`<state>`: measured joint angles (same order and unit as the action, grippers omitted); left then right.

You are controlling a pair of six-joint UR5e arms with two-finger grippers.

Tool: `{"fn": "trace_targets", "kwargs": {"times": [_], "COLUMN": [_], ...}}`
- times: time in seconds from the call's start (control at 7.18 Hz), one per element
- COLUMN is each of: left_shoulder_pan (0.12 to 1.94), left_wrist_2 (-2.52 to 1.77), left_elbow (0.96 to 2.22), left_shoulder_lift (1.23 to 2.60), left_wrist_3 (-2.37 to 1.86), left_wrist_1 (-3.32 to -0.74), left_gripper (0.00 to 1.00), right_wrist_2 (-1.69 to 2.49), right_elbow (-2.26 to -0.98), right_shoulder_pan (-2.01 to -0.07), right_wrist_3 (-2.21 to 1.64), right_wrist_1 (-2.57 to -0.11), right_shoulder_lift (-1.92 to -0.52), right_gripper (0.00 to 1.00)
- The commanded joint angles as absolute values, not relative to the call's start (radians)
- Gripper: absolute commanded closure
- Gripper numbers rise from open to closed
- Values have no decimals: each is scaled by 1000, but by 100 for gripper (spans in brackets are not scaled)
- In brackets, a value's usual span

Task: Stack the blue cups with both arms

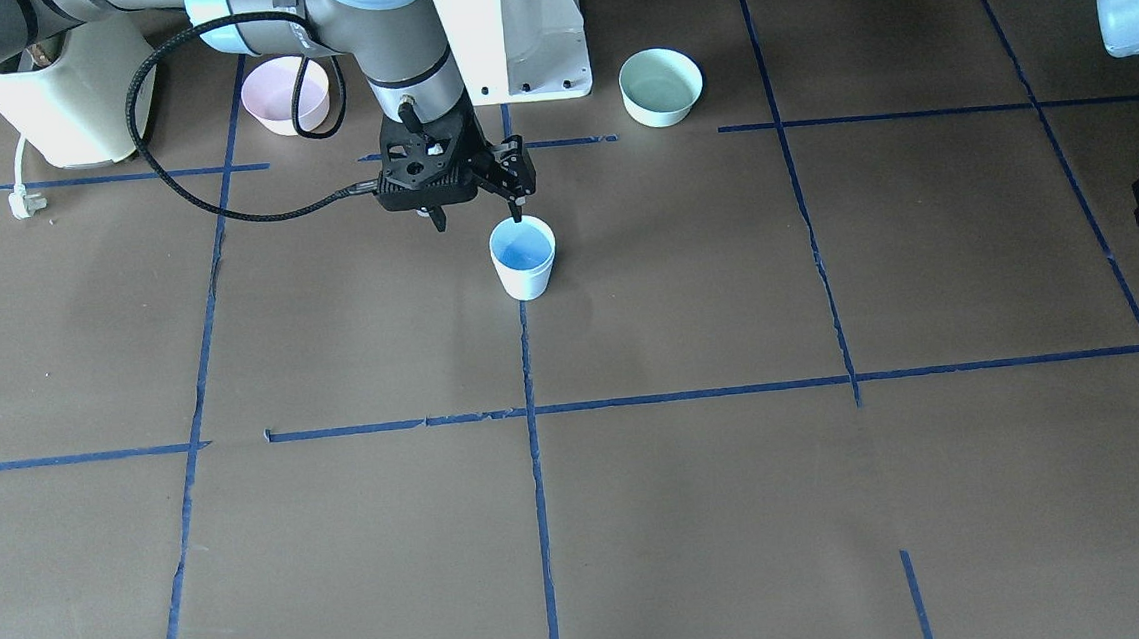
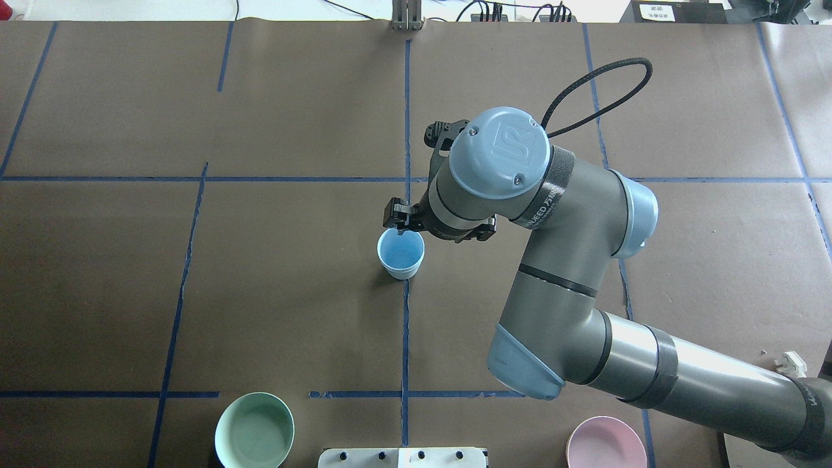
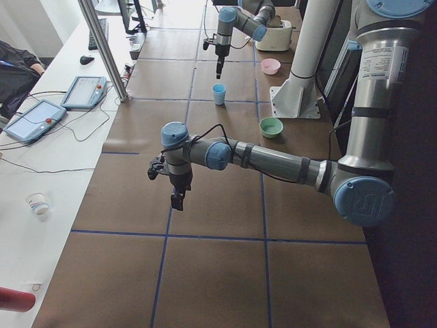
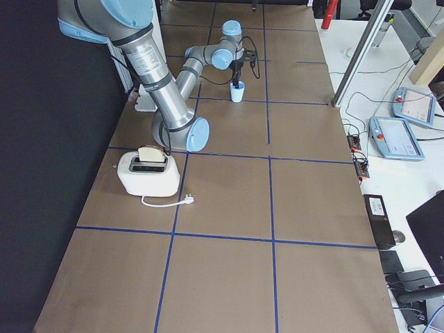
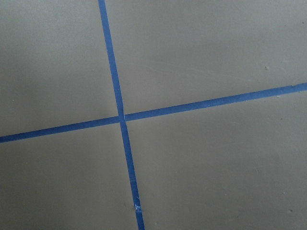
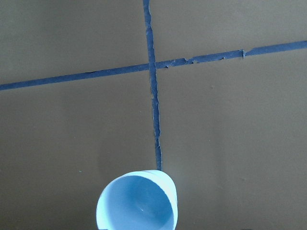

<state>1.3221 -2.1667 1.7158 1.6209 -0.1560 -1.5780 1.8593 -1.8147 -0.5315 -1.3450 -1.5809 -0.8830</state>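
blue cup (image 1: 523, 260): one | pink bowl (image 1: 285, 96): one | mint bowl (image 1: 660, 86): one | right claw (image 1: 478, 222): apart | left claw (image 3: 177, 202): apart

We see a brown table (image 1: 703, 511) gridded with blue tape (image 1: 541, 522), carrying an upright blue cup (image 1: 523, 257), pink bowl (image 1: 285, 95), mint-green bowl (image 1: 661, 87) and cream toaster (image 1: 64, 114).

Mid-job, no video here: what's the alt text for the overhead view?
The right arm reaches in from the lower right, its open pincer at the far rim of an upright blue cup near the middle of the table. A green bowl and a pink bowl sit at the near edge.
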Motion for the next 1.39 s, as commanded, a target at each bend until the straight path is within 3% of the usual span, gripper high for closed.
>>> {"fn": "trace_targets", "kwargs": {"times": [0.0,0.28,0.97,1.25], "left_shoulder_pan": [1379,1510,1532,1532], "left_wrist_2": [-2246,-2356,-2370,-2370], "left_elbow": [1651,1540,1537,1540], "left_shoulder_lift": [1621,1626,1611,1609], "left_wrist_3": [-85,90,72,49], "left_wrist_1": [-1577,-1571,-1549,-1551], "left_gripper": [0,0,0,0], "right_wrist_2": [1873,1996,2233,2302], "right_elbow": [-1912,-1963,-1961,-1889], "right_shoulder_pan": [-584,-717,-1078,-1248], "right_wrist_3": [-1278,-1116,-466,-225], "right_wrist_1": [-1582,-1582,-1568,-1568], "right_shoulder_lift": [-1009,-1113,-1455,-1544], "right_gripper": [1,1,1,1]}}
